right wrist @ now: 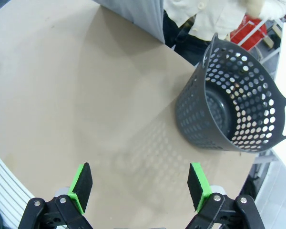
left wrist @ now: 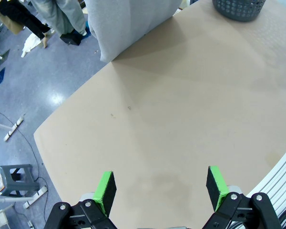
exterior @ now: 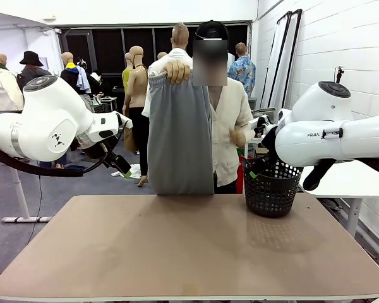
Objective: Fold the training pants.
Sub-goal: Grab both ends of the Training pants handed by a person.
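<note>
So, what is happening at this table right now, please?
A person at the far side holds the training pants up by the waistband with one hand, and they hang down to about the far edge of the table. They are not yet laid flat on it. The left pincer and the right pincer are both open and empty above the table. A black basket stands on the table's right side.
</note>
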Controlling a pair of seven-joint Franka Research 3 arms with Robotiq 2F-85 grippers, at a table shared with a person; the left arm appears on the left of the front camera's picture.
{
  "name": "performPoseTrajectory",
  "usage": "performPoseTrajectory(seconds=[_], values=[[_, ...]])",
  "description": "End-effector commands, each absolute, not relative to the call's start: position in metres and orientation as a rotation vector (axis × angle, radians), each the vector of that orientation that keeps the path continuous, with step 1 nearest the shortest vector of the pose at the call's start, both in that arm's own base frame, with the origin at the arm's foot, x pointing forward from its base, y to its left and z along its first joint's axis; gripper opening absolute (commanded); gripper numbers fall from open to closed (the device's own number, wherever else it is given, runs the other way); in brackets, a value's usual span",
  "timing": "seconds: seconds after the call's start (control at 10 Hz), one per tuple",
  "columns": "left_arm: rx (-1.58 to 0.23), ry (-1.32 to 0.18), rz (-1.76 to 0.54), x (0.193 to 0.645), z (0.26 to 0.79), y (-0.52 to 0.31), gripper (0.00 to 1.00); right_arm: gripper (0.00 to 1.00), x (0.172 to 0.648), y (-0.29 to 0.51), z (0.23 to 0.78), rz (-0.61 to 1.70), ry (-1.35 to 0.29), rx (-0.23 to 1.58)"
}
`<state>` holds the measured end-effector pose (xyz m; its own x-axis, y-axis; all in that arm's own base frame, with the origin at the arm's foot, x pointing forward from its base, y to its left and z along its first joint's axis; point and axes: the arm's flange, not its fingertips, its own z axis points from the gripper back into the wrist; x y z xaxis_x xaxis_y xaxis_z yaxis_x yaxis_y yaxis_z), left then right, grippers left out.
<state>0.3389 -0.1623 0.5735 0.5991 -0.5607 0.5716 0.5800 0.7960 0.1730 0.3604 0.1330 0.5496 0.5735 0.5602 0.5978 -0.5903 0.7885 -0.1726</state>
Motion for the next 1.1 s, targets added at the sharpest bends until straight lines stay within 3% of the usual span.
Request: performPoseTrajectory(seconds=[0.0,1.0], values=[[-0.034,-0.65,-0.662,0.3389,0.5728,-0.1623,1.0,1.0,0.3604,0.1331,0.5482,0.678,-0.681,0.055],[-0.034,-0.65,-0.662,0.3389,0.5728,-0.1623,1.0,1.0,0.3604,0.1331,0.5482,0.678,-0.681,0.055]])
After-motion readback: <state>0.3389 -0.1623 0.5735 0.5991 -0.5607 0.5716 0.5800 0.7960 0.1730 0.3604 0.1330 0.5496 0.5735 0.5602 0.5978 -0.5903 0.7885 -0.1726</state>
